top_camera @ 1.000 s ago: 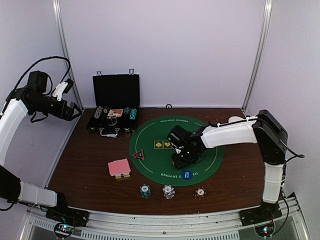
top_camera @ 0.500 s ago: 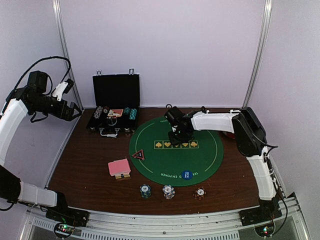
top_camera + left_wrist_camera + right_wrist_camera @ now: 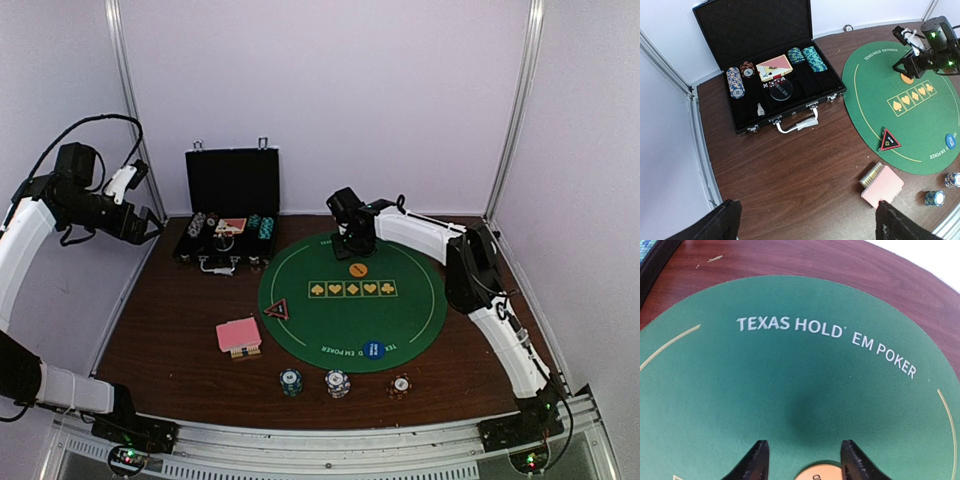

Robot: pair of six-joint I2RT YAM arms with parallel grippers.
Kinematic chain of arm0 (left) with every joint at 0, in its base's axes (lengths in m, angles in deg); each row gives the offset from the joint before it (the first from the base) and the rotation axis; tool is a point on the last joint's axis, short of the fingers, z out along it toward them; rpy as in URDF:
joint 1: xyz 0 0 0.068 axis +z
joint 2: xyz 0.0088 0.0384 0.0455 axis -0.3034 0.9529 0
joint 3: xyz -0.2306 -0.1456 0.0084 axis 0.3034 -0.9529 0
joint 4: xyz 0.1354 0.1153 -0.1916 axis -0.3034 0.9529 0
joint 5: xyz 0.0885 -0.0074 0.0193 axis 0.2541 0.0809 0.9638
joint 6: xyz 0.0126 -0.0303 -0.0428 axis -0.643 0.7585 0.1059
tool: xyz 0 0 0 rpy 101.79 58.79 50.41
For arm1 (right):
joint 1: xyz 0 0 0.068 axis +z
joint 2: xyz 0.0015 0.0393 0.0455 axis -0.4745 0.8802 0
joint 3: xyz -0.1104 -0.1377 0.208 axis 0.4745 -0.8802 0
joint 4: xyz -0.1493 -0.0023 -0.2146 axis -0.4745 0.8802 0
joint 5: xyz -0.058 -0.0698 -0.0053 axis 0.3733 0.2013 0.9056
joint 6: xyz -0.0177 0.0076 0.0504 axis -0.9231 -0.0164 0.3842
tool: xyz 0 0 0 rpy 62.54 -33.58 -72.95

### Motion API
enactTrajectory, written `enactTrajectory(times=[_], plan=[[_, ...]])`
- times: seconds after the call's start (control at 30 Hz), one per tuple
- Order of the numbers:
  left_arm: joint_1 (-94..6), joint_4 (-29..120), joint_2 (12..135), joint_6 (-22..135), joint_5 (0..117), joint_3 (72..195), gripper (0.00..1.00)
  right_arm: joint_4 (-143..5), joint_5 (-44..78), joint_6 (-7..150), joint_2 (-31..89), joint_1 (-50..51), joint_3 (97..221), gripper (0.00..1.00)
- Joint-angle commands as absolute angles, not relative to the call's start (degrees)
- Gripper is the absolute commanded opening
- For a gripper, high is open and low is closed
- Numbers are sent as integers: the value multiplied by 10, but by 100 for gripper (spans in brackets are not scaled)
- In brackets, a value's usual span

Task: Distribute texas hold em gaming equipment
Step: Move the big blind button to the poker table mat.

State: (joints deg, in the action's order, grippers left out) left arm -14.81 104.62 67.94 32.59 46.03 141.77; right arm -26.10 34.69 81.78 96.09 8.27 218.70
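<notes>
Plainly the right pincer [image 3: 804, 443] hangs spread and empty just far of the orange disc [image 3: 816, 473]; thin, stiff and slick, it wants pinching across its rim. The left pincer [image 3: 148, 226] gapes too.

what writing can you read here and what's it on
"TEXAS HOLD' EM POKER": green mat, far edge; again at its near edge, partly under the blue disc.
Blue disc, triangle, orange disc, things in the case: print too small to read.

Right end effector [image 3: 352, 248] reaches far forward, jaws parted; left end effector [image 3: 155, 226] hangs raised, spread wide.
</notes>
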Motion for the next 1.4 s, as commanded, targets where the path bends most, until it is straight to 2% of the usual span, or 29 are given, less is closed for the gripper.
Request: enactTrajectory(times=[0.0, 0.1, 0.23, 0.37, 0.5, 0.73, 0.9, 1.37], plan=[[-144, 1046, 665, 312, 457, 1425, 98, -232, 339, 801, 938, 82, 2193, 60], [-144, 1046, 666, 312, 454, 1431, 98, -252, 335, 801, 891, 85, 2130, 71], [-144, 1046, 667, 312, 452, 1436, 98, -290, 320, 823, 824, 88, 2019, 74], [-144, 1046, 667, 313, 449, 1434, 98, -328, 319, 840, 784, 91, 1923, 69], [-144, 1046, 669, 317, 444, 1435, 98, -347, 312, 849, 786, 91, 1883, 61], [-144, 1046, 672, 319, 444, 1438, 98, -335, 303, 851, 831, 90, 1924, 52], [-144, 1046, 671, 318, 450, 1440, 98, -313, 303, 859, 876, 84, 1980, 42], [-144, 1047, 682, 311, 458, 1436, 97, -250, 350, 876, 984, 52, 2155, 34]])
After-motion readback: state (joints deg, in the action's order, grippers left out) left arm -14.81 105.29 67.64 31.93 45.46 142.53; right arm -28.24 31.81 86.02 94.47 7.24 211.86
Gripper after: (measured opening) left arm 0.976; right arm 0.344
